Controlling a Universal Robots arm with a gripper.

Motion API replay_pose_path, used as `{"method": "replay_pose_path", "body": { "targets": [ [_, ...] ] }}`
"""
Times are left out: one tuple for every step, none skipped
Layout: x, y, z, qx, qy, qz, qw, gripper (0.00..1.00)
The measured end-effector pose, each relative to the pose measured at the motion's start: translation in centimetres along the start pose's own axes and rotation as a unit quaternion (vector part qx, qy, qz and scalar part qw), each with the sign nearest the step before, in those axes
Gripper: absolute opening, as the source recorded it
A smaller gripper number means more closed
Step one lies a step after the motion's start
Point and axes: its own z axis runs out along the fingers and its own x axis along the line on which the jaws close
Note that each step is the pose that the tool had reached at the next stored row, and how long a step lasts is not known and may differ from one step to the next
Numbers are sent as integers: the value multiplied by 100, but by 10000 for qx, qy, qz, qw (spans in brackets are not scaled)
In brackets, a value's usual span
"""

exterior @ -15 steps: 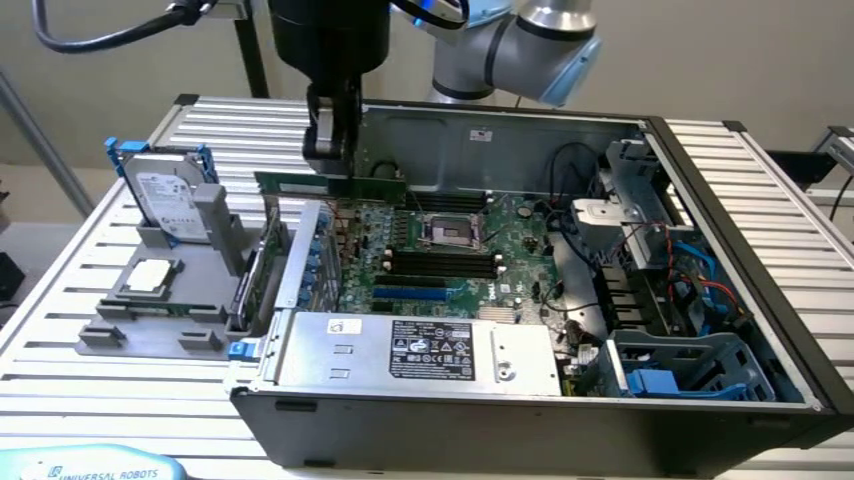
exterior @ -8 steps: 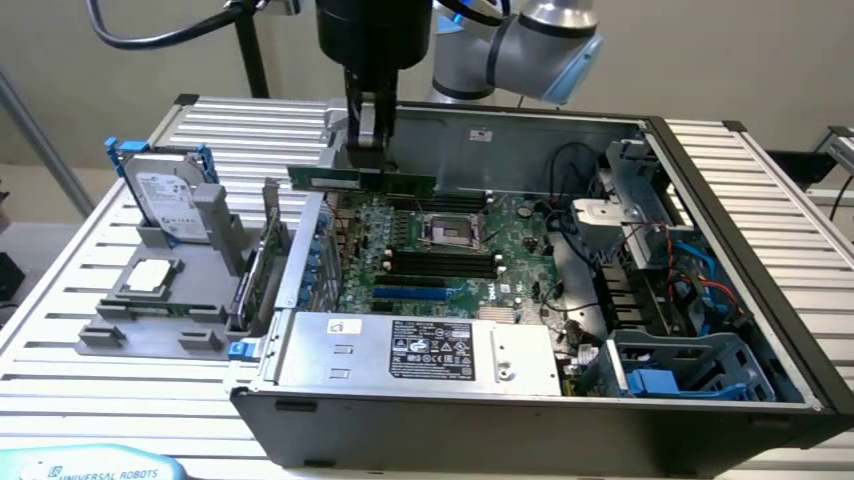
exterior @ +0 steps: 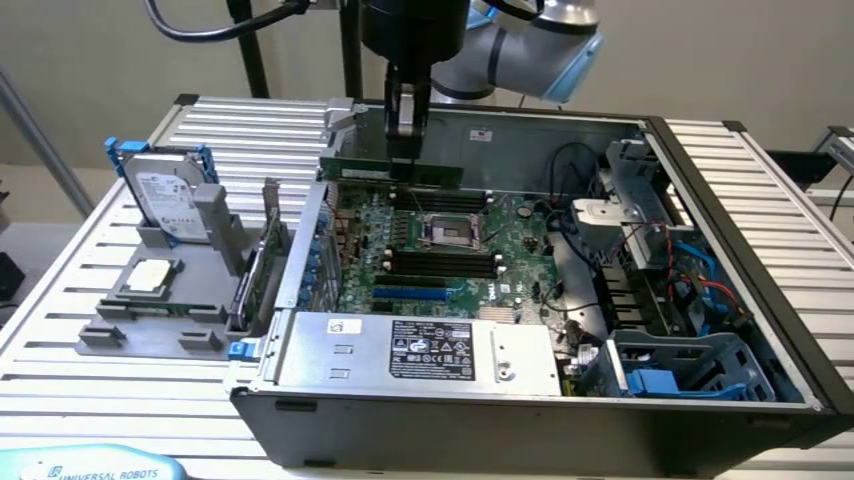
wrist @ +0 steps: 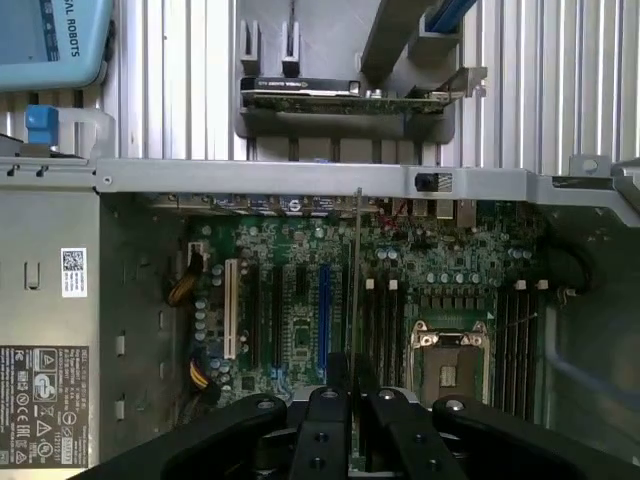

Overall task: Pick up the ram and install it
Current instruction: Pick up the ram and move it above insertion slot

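My gripper (exterior: pixel 404 140) hangs over the back of the open computer case (exterior: pixel 747 300), shut on the ram (exterior: pixel 391 170). The ram is a long green stick held level and on edge, above the motherboard (exterior: pixel 521 225) and clear of it. In the wrist view the ram (wrist: pixel 355 290) appears edge-on as a thin line running out from between my black fingers (wrist: pixel 325 420). It lines up over the board between the blue slot (wrist: pixel 323 310) and the black memory slots (wrist: pixel 385 320). In the exterior view the black memory slots (exterior: pixel 441 262) lie both in front of and behind the CPU socket (exterior: pixel 447 232).
A power supply (exterior: pixel 414 350) fills the case's near side, and a blue drive cage (exterior: pixel 681 370) with cables sits on the exterior view's right. Outside the case, a grey fixture (exterior: pixel 154 310) holds a hard drive (exterior: pixel 167 190), a CPU chip (exterior: pixel 147 275) and a green expansion card (exterior: pixel 260 270).
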Motion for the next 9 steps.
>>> {"method": "replay_pose_path", "body": {
  "targets": [
    [-25,-29,4,0,0,0,10000,14],
    [-51,-57,9,0,0,0,10000,14],
    [-76,-86,14,0,0,0,10000,14],
    [-102,-116,20,0,0,0,10000,14],
    [-128,-148,28,0,0,0,10000,14],
    [-153,-180,39,0,0,0,10000,14],
    [-175,-211,52,0,0,-1,10000,14],
    [-198,-241,66,0,0,0,10000,14],
    [-222,-276,84,0,0,0,10000,14]
  ]
}}
